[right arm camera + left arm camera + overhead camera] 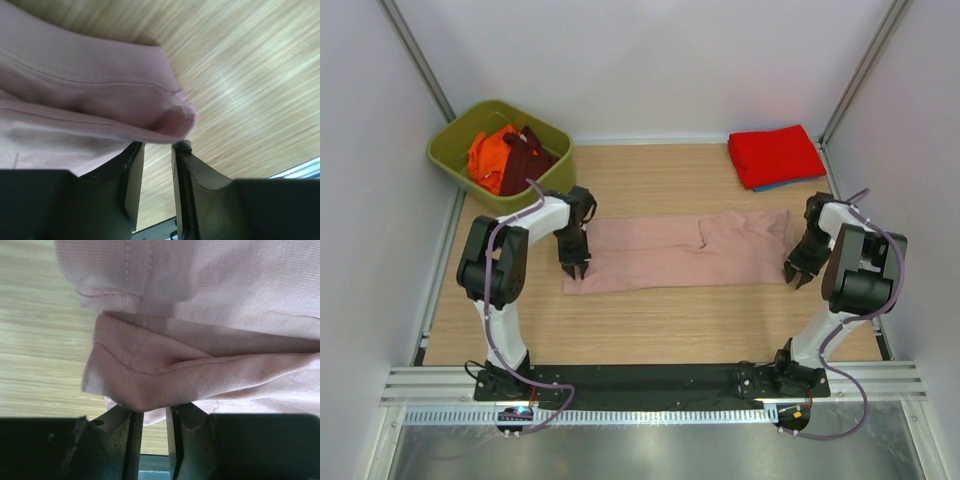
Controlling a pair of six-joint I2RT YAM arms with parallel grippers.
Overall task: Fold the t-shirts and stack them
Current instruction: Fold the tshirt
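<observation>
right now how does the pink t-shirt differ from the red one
The pink t-shirt lies spread in a long strip; the red t-shirt is folded into a rectangle at the far right corner. Jaws of the left gripper are part open at the pink one's end; nothing touches the red one. The red one sits on blue cloth; the pink one on the bare table. Both lie flat.

High rear overview down onto table (650,325); wrist close-ups at opposite ends of the shared pink t-shirt (660,255).
</observation>
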